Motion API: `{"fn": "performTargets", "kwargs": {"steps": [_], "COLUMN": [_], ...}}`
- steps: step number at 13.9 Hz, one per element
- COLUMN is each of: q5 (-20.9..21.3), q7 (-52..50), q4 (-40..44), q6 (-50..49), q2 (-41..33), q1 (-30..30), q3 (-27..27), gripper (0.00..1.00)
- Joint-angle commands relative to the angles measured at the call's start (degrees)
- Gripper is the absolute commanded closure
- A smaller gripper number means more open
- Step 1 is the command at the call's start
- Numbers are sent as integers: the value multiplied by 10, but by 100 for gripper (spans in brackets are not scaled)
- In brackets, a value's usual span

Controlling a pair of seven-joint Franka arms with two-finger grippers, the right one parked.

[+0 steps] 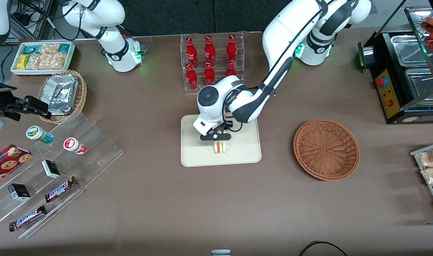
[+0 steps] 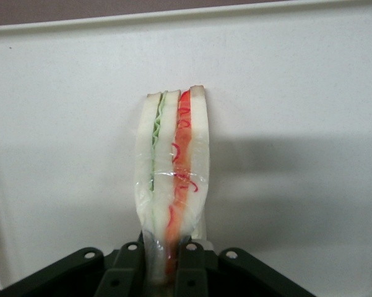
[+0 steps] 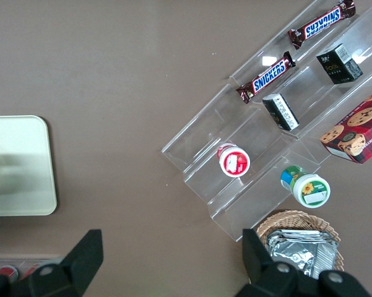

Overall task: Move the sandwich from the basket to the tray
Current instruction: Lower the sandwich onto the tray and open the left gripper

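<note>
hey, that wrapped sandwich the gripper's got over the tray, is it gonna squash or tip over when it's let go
The sandwich, pinched in the gripper, narrows between the fingers, so it is probably soft and squashes easily. Its clear wrap looks glossy, likely a bit slippery. Standing on a thin edge on the tray, it may well topple once released.

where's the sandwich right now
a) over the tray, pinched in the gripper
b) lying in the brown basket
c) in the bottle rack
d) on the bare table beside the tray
a: the gripper is shut on the sandwich above the tray, and the wrist view shows its fingers pinching the wrap with the tray underneath; the basket holds nothing.
</note>
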Motion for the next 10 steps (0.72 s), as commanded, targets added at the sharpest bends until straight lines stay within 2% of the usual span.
{"fn": "performTargets", "kwargs": {"steps": [1,5,8,10], "q5": [11,1,-31,-37], "q7": [-11,-9,-13,-9], "q4": [20,32,32,32], "q6": [-18,-83,-106,-153], "q2": [-7,-64,-113,-161], "q1": [-8,7,50,73], "q3": [6,9,6,8], "gripper": [0,0,0,0]}}
